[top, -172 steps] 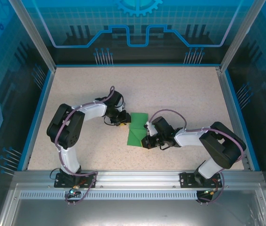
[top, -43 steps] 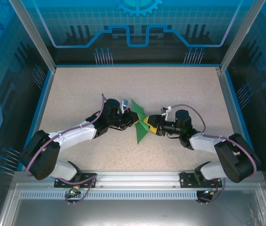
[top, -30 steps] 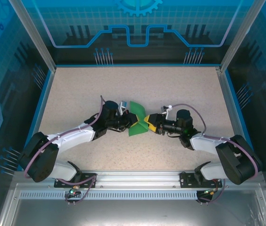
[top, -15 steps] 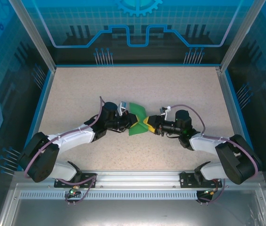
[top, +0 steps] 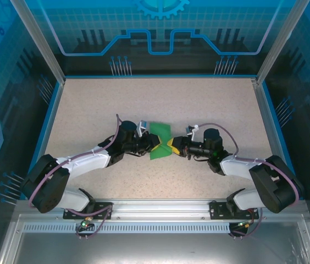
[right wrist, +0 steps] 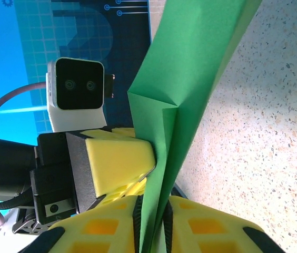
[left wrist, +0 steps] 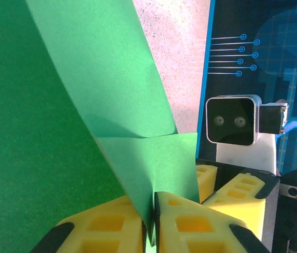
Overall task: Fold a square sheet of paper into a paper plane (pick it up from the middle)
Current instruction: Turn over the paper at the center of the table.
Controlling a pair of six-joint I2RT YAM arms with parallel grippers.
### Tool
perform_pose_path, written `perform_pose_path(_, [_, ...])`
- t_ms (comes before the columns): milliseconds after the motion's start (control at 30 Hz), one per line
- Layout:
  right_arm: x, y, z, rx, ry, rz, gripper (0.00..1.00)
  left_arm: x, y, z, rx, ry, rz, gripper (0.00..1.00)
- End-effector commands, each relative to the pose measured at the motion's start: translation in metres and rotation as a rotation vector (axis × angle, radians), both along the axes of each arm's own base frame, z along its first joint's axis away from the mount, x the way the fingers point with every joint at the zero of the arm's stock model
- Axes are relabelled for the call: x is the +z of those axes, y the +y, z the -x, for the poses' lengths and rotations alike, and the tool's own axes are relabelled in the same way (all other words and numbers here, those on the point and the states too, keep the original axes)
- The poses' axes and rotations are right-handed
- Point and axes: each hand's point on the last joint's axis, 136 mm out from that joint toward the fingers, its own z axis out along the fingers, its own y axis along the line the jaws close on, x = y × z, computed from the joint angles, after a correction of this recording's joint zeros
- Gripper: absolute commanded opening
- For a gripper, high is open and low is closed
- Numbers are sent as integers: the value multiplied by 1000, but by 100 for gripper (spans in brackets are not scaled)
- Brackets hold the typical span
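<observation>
Top external view shows the partly folded green sheet of paper [top: 159,136] at the middle of the table [top: 89,104], pinched from either side by the left gripper [top: 153,145] and the right gripper [top: 171,147]. Creases are in, but the slim dart shape looks unfinished.

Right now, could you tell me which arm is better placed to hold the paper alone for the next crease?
Probably the right, though it is close. The right gripper pinches both layers of the green paper along its fold. The left gripper pinches a narrow tip below a loose, curling flap.
</observation>
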Motion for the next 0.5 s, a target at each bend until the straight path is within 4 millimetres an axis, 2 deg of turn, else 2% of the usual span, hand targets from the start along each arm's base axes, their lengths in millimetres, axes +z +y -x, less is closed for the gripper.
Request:
perform_pose_path(0, [7, 7, 3, 33, -21, -12, 18, 7, 0, 1, -20, -24, 12, 17])
perform_pose_path(100, [5, 7, 3, 36, -21, 0, 15, 6, 0, 2, -22, -24, 6, 19])
perform_pose_path(267, [1, 4, 5, 48, -30, 58, 9, 7, 4, 0, -19, -25, -10, 27])
perform_pose_path(467, [-12, -11, 11, 75, -72, 290, 7, 15, 21, -3, -5, -43, -60, 56])
